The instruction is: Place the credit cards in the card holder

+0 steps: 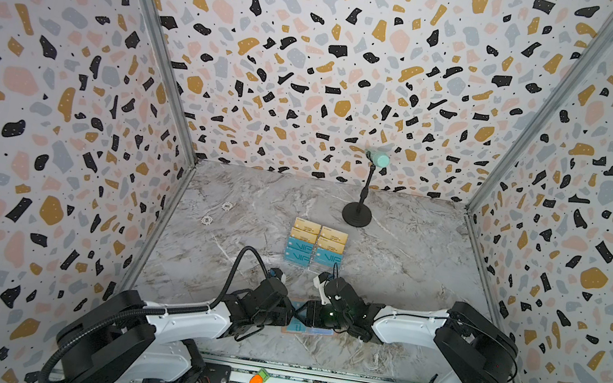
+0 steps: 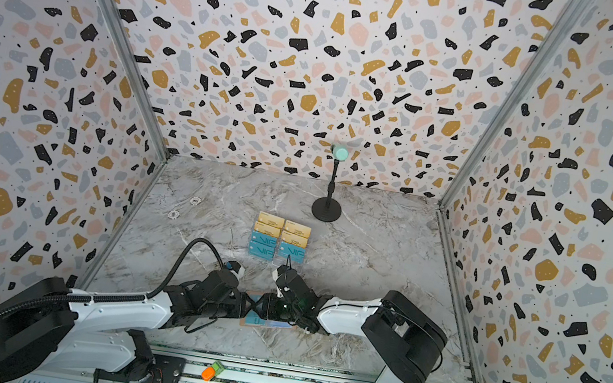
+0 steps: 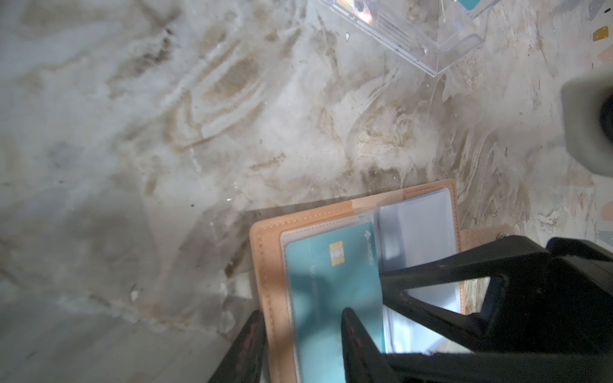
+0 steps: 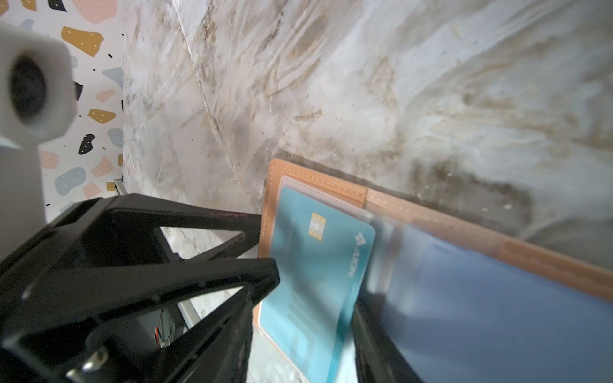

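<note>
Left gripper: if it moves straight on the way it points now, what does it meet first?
Most likely the teal card on the open card holder, which lies right under the left gripper; depth is unclear.

On table (image 1: 411, 260), near front: holder (image 3: 268, 265) lying open, under my left gripper (image 3: 300, 326) reaching in from left and my right gripper (image 1: 301, 313) from right. One card (image 3: 318, 282) on holder's left half. Behind holder: rack (image 1: 315, 249) with cards (image 1: 303, 238) in it. Behind rack, to right, apart: stand (image 1: 357, 213).
</note>
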You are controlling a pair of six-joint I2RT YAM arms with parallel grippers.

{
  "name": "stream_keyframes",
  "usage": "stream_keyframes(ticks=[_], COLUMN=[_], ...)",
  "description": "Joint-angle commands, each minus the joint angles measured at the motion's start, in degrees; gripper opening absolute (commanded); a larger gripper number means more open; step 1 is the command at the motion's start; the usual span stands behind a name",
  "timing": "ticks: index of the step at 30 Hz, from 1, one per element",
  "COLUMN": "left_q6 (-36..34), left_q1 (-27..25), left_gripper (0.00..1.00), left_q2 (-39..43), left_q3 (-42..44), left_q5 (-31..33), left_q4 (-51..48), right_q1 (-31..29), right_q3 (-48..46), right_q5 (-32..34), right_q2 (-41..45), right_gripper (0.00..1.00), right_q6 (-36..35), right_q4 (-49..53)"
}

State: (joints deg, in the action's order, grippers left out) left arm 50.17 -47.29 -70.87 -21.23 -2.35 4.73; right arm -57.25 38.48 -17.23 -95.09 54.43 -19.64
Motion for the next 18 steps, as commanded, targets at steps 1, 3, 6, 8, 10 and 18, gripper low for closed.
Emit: stream_keyframes(ticks=[1,3,6,8,10,18], left_q6=[-0.34,-0.42,-0.6,-0.69,-0.76,-0.44], left_q1=[-0.09,-0.08,0.03,0.14,0.18,0.18], left_gripper=[0.41,0.41,0.41,0.41,0.41,0.43], left_q2=[-1.11,-1.11,-0.8,-0.42,-0.15,2.33], left_q3=[0.93,0.72,0.11,-0.33,-1.02,-4.16], left_q5=[-1.17,-1.08,-0.09,0.7,1.96,5.03], left_q4=[0.74,0.42,-1.3,-2.64,-4.49,-9.41], right_q1=[-0.4,-0.31,-0.31,-0.31,-0.31,-0.18], right_q3=[-0.25,-0.33,0.06,1.1,2.19,2.43], right_q5=[-3.24,-3.09,-1.06,1.61,3.82,5.28], right_q2=[-0.6,-0.16,0.96,2.06,3.13,5.99], right_gripper=[0.49,0.49,0.48,0.48,0.48,0.49], right_q6=[0.97,0.69,-0.94,-2.88,-5.01,-7.79], right_q4=[-3.39,-3.47,0.24,5.22,9.69,13.12])
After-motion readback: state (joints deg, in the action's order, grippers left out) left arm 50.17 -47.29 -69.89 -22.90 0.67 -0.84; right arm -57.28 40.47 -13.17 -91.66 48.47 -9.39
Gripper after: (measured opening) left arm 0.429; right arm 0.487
